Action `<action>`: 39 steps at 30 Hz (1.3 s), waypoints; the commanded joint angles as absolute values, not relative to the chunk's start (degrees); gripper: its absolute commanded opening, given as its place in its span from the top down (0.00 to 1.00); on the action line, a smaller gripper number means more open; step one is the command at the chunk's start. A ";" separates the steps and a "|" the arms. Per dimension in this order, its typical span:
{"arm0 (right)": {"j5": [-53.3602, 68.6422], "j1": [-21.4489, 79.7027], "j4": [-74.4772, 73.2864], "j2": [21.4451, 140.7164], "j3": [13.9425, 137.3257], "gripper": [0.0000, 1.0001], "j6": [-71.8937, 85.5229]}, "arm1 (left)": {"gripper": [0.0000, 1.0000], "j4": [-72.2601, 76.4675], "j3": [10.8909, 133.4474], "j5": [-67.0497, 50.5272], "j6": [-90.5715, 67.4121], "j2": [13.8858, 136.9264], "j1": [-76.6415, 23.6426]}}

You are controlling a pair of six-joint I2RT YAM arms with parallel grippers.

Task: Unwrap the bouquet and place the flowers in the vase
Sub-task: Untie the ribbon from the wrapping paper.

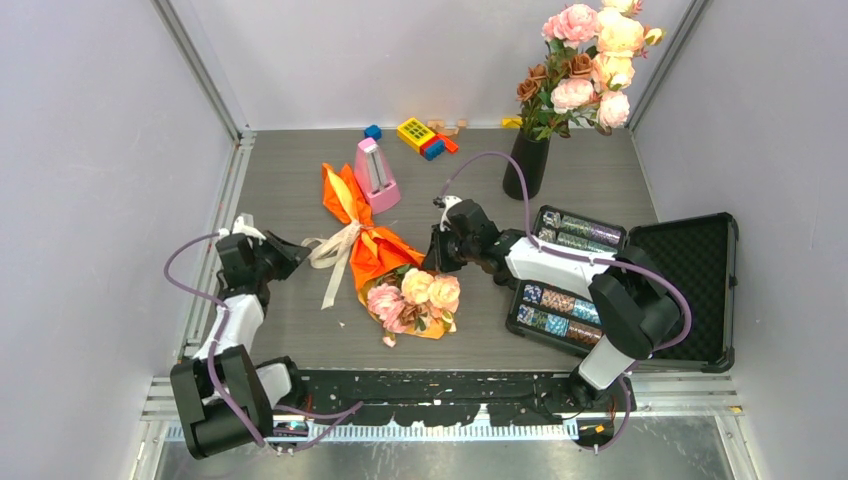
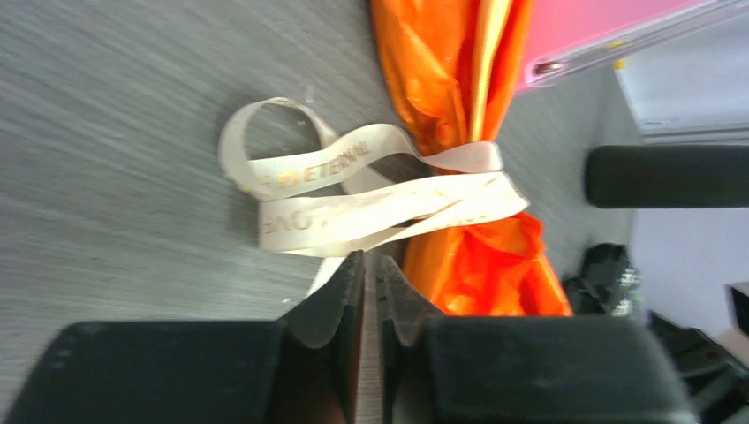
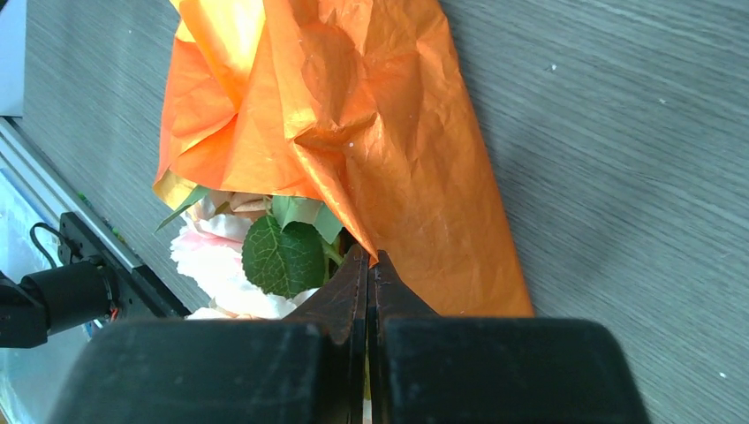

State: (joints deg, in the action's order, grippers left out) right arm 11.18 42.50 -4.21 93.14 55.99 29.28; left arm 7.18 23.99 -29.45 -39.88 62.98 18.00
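Observation:
The bouquet (image 1: 375, 250) lies on the grey table, its orange paper (image 2: 450, 71) tied with a cream ribbon (image 2: 353, 190). Its flowers (image 1: 415, 298), pink and peach roses, point toward the near edge. Just left of the knot, my left gripper (image 2: 371, 258) is slightly open at a tail of the ribbon (image 1: 335, 250). On the right side my right gripper (image 3: 369, 256) is shut on the edge of the orange paper (image 3: 380, 106), beside a green leaf (image 3: 283, 256). The black vase (image 1: 527, 165) stands at the back right and holds other roses.
A pink metronome (image 1: 375, 175) stands just behind the bouquet's tail. Small toy blocks (image 1: 420, 135) lie along the back wall. An open black case (image 1: 690, 290) with patterned trays (image 1: 560, 310) sits at the right under the right arm.

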 commanded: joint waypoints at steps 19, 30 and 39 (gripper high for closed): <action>10.72 43.42 -1.14 88.50 53.71 0.94 30.92 | 0.44 10.18 25.72 -25.19 -37.71 76.13 18.08; 12.01 43.42 -1.13 88.89 54.15 0.94 31.27 | 0.60 15.78 27.21 -26.91 -37.60 82.45 17.67; 11.92 43.50 -1.43 88.47 53.89 0.94 31.49 | 0.72 15.82 28.18 -26.41 -37.61 83.16 17.49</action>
State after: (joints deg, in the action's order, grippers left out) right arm 11.29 43.07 -3.01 91.11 53.82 30.61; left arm 13.32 26.13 -26.59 -38.35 82.54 17.69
